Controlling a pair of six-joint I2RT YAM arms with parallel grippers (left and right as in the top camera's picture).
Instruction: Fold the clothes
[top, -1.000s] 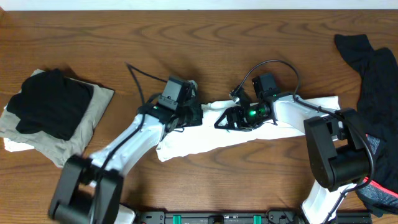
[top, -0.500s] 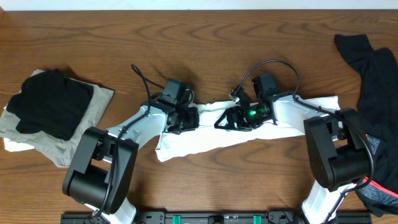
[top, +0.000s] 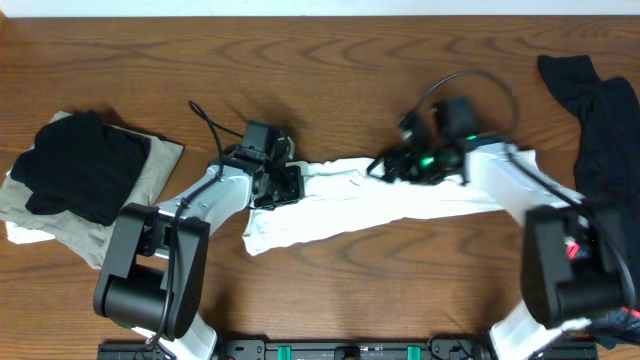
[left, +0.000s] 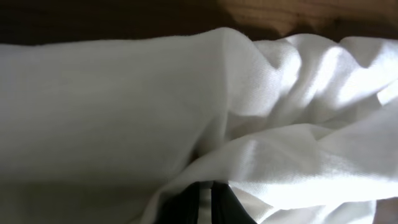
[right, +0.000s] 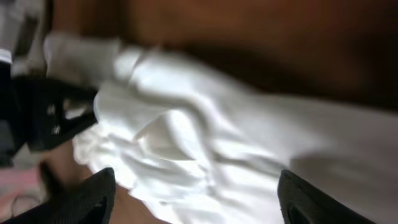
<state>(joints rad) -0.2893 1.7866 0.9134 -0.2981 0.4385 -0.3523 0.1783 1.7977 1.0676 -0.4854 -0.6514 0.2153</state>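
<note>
The white T-shirt (top: 400, 205) lies rumpled in a long band across the table's middle. My left gripper (top: 282, 188) is at its left end, shut on a fold of the white cloth, which shows pinched between the fingertips (left: 205, 194) in the left wrist view. My right gripper (top: 385, 165) hovers over the shirt's far edge near the middle. Its fingers (right: 199, 202) are spread wide and hold nothing, with the white shirt (right: 205, 137) below them. The black, red-trimmed garment (top: 605, 130) lies crumpled at the table's right edge. The logo is hidden.
A folded pile stands at the left, with a black cloth (top: 85, 165) on top of a beige one (top: 150, 185). My left gripper's black body (right: 46, 118) shows at the left of the right wrist view. Bare wood runs along the far side (top: 330, 60).
My right gripper has risen and moved toward the far side, its arm swinging right. My left gripper has shifted a little left with the shirt's end, and the cloth has stretched out.
</note>
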